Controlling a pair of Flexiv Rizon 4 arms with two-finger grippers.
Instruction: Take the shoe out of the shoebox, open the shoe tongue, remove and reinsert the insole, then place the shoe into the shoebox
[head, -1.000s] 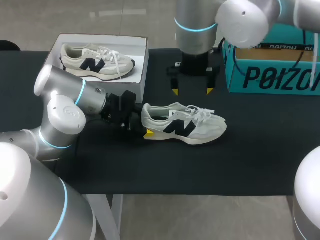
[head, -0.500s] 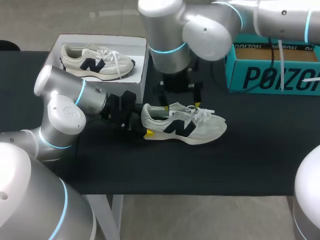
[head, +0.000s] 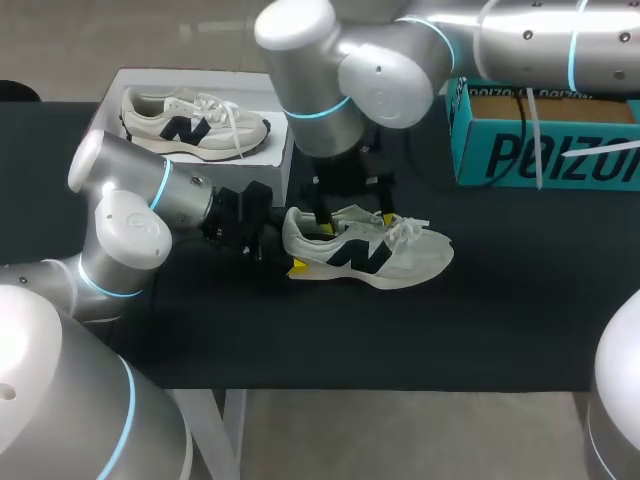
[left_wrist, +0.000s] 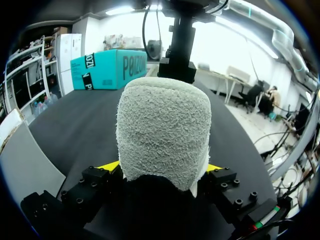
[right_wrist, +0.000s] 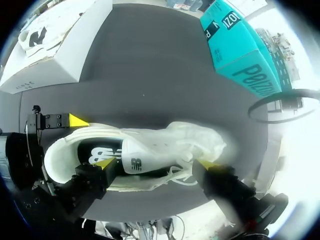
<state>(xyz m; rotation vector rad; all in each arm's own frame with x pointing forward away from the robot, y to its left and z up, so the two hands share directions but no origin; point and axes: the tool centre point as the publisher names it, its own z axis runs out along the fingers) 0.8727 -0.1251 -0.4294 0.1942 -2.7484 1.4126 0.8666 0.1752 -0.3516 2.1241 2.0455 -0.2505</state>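
While the left tool (head: 288, 250) pinches its heel, the white shoe (head: 400, 258) sits under the spread right tool (head: 355, 222).

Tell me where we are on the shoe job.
Done: one shoe is out of the shoebox, lying on the table. In hand: left jaws clamp its heel; right jaws hang open over the tongue. Left: open the tongue, pull and refit the insole, which sits inside, then box the shoe.
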